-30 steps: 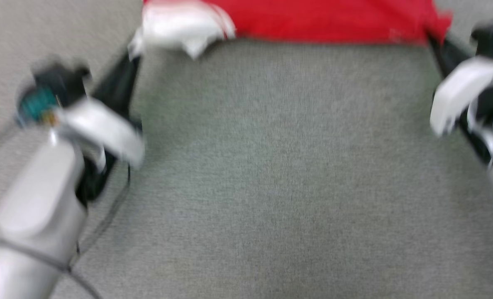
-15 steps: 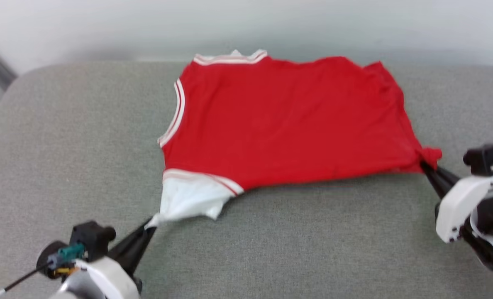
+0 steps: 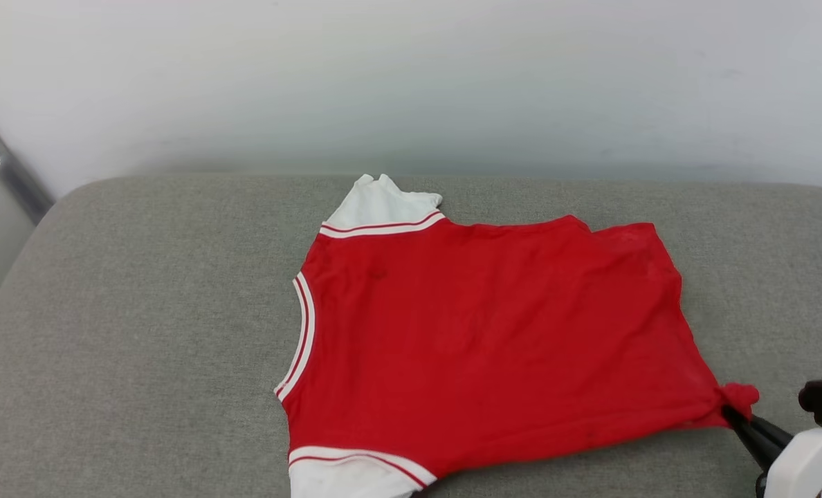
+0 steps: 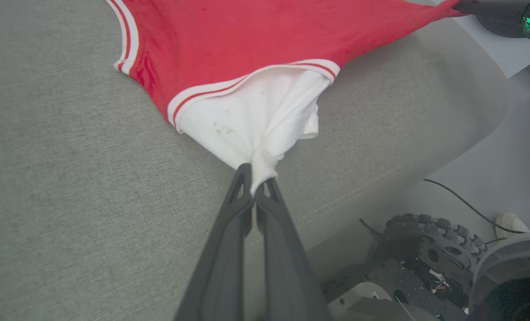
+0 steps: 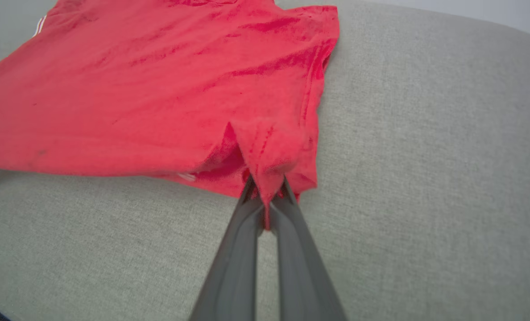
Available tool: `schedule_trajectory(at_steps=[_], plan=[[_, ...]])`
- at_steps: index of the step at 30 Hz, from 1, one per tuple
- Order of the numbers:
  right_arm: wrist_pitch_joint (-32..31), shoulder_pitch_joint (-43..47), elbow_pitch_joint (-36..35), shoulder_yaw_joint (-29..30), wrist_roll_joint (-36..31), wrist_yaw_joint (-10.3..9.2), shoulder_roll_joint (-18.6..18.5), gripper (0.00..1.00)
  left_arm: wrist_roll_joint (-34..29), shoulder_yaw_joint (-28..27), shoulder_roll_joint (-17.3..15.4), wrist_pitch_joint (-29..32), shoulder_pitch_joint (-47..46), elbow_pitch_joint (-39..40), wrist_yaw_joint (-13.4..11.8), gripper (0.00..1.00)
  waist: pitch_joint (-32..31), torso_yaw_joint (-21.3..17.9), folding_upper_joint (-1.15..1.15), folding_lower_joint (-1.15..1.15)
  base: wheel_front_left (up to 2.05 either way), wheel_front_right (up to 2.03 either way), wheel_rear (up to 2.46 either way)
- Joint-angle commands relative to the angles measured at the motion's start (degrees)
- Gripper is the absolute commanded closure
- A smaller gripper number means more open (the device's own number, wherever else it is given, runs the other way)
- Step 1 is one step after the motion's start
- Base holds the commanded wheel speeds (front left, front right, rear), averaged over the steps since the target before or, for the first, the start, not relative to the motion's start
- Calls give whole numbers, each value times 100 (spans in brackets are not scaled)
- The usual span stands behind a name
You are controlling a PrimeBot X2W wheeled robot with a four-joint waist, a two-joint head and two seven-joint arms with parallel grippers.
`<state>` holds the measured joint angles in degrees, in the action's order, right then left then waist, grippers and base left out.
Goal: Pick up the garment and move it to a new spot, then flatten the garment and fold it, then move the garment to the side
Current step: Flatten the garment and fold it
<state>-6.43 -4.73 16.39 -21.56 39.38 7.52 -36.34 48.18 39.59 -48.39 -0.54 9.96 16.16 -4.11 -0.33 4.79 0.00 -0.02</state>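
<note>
Fingers of the left gripper [image 4: 257, 178] clamp a bunched white sleeve and those of the right gripper [image 5: 267, 187] a red hem corner of the thin red white-sleeved jersey [image 3: 487, 332], spread mid-frame on the grey upholstered cushion [image 3: 141, 311]; light, limp and likely to slip, it seems best held at such corners.

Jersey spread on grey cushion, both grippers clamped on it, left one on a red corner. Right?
One error: the left gripper pinches the white sleeve of the jersey, not a red corner; the left wrist view shows it. Rest holds.
</note>
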Motion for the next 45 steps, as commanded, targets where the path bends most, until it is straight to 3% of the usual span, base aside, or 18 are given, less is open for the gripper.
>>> schedule_trajectory(at_steps=[1,10,20,31,43,44,45], plan=[[-65,190,-147,113,18,-6,-17,100,38,-2,-40,1,99,73,-43,100,-23,-13,0,2,0,0,0],[-594,831,-921,834,-200,-6,187,100,53,-284,-1,-288,-104,323,-120,100,137,-89,0,2,0,0,0],[-1239,409,-1350,1293,-476,-5,478,100,-73,-669,141,-416,-1099,76,68,100,725,-179,0,2,0,0,0],[-2028,-510,-1265,1338,-922,-5,732,100,-151,-774,454,-258,-2355,-908,366,100,1631,-190,0,2,0,0,0],[-2317,-1077,-847,1200,-1347,-5,1016,100,-426,-501,996,-153,-3249,-2342,529,100,1933,-144,0,2,0,0,0],[-2315,-1098,-790,1211,-1389,-5,1042,100,-398,-481,1056,-105,-3274,-2464,508,78,1933,-147,0,2,0,0,0],[-2313,-1118,-710,1268,-1450,-7,1086,82,-391,-471,1099,-80,-3296,-2588,489,29,1925,-158,0,2,0,0,0]])
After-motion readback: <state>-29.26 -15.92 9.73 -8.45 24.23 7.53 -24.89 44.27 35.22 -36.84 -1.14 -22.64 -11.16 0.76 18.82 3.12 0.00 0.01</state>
